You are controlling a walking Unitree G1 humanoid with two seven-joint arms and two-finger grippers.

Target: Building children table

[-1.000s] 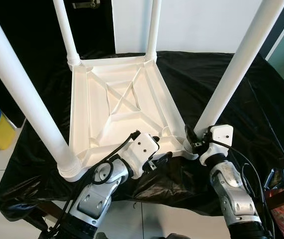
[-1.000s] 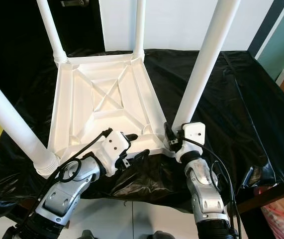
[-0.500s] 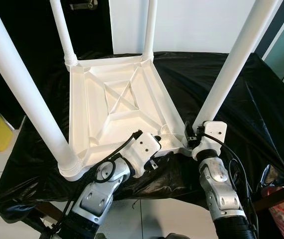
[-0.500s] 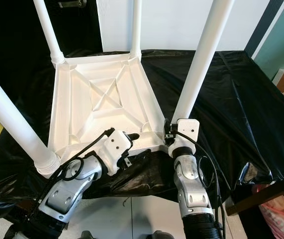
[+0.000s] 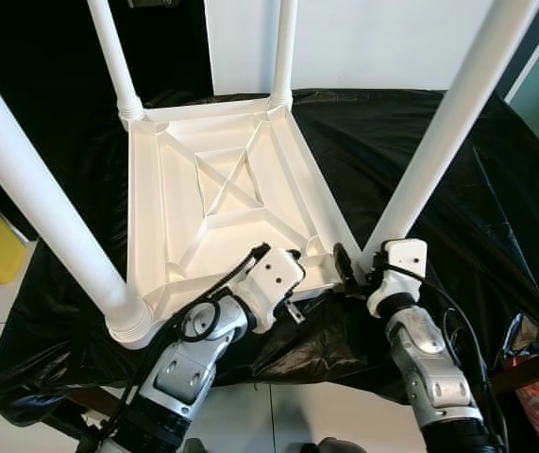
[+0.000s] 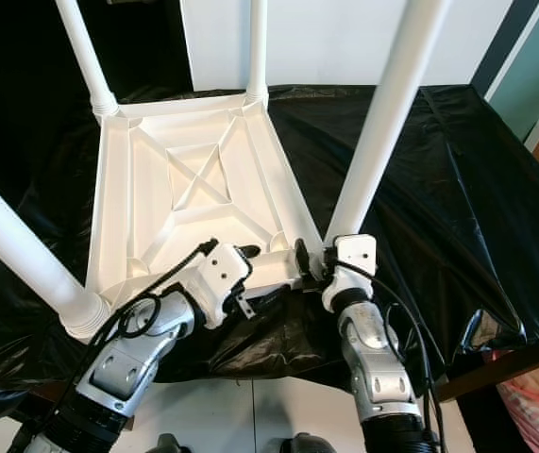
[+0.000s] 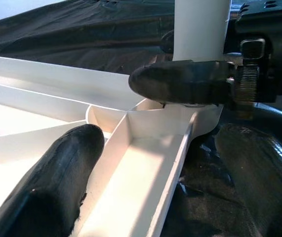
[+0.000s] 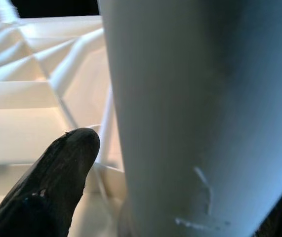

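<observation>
- Two grippers at the near edge. My left gripper (image 5: 299,283) straddles the near rim of the upturned children's table (image 5: 222,203), fingers spread wide, one finger (image 7: 61,182) lying inside a rib channel, the other outside; nothing clamped.
- My right gripper (image 5: 352,269) sits at the base of the near right leg (image 5: 448,123), one finger (image 8: 57,173) just beside the leg, the leg between the fingers; whether they press it, I cannot tell.
- Children's table: white plastic, upside down on the black-draped table (image 5: 420,160), four legs standing up; its near edge sits back from the front edge of the black cover.
- Near left leg (image 5: 33,189): seated in its corner socket, behind the cover's front edge.
- Far legs (image 5: 283,47): both upright in their sockets.
- Risk, my judgement: a sideways push on the near right leg could tilt it in its socket or pop it loose.
- Risk: slick cover; a pull towards me could slide the whole piece off the front edge.
- Risk: the inner finger could jam in the rib.
</observation>
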